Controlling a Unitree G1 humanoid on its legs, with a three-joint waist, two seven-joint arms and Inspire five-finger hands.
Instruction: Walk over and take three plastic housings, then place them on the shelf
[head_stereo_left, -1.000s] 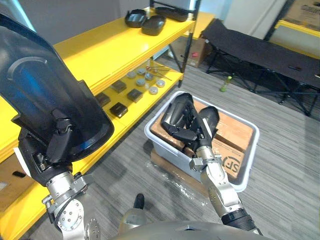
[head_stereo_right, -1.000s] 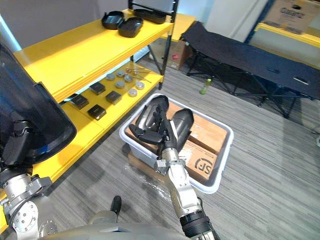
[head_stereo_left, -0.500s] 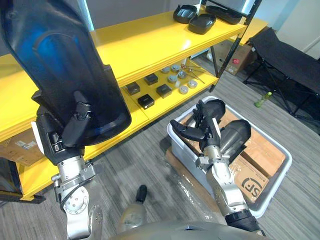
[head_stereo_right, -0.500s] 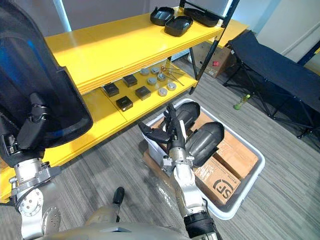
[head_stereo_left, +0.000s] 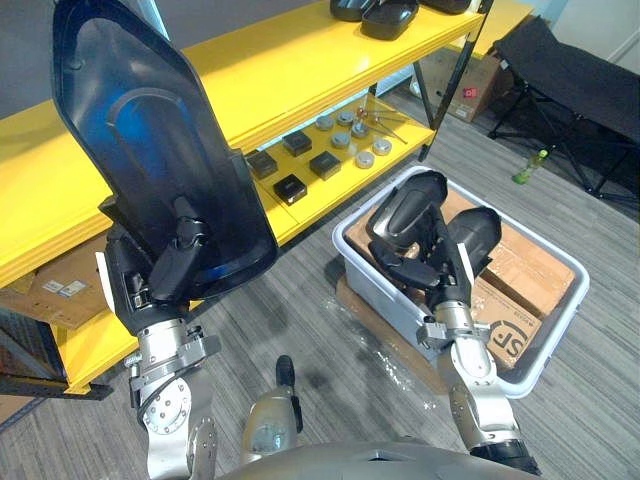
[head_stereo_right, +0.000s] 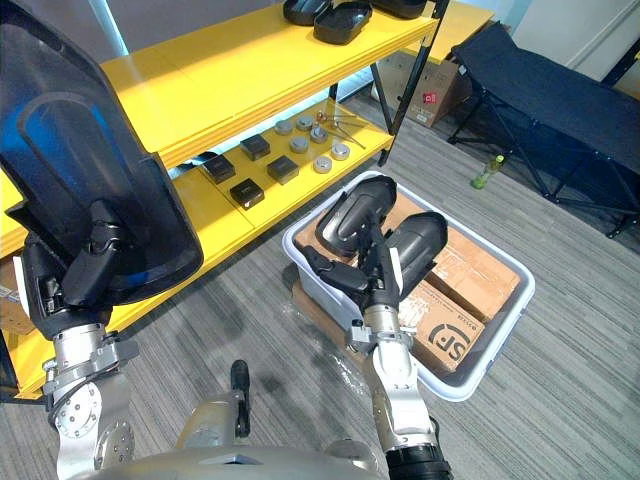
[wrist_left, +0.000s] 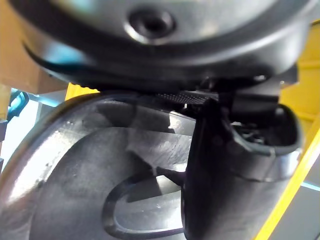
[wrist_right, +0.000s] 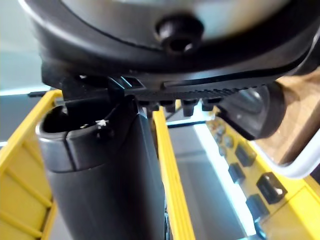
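My left hand (head_stereo_left: 160, 285) is shut on a large black plastic housing (head_stereo_left: 150, 150) and holds it upright in front of the yellow shelf (head_stereo_left: 280, 80). In the left wrist view my thumb (wrist_left: 207, 180) lies across the housing's hollow inner face (wrist_left: 100, 165). Two more black housings (head_stereo_left: 405, 205) (head_stereo_left: 475, 235) lie in the white bin (head_stereo_left: 545, 345) on the floor. My right hand (head_stereo_left: 440, 280) hovers open over the bin, close to them, holding nothing. Other black housings (head_stereo_left: 375, 12) rest at the far end of the top shelf.
Small grey discs and black blocks (head_stereo_left: 325, 160) lie on the lower shelf. The bin holds cardboard boxes (head_stereo_left: 520, 270). A black folding cot (head_stereo_left: 570, 70), a green bottle (head_stereo_left: 528, 166) and a cardboard box (head_stereo_left: 470, 75) stand beyond the bin.
The whole view has swung, so the shelf and bin sit differently in the picture. The left hand keeps its housing, now more upright. The right hand stays open over the bin.
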